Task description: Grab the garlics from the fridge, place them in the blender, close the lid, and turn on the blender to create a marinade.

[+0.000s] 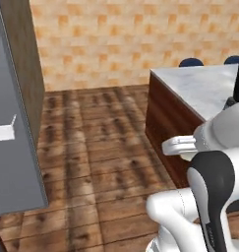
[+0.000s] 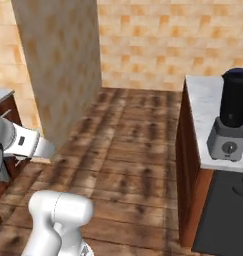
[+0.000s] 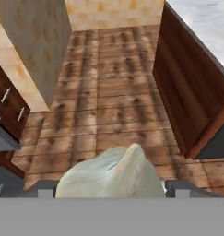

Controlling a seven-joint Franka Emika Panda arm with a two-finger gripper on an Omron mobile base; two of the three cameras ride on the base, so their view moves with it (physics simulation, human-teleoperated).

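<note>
Garlic bulb (image 3: 111, 173) sits lower centre of the hand view, clamped between the wide-set fingers of the end effector (image 3: 111, 188), while the blender (image 2: 231, 116) stands on the tabletop (image 2: 207, 102) at right.

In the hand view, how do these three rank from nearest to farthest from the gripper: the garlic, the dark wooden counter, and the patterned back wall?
1. Garlic: a pale lump right between the fingertips of the gripper, at the bottom of the view.
2. Counter: dark wooden side on the right, across some floor.
3. Back wall: orange patterned, at the top, beyond the floor.
</note>
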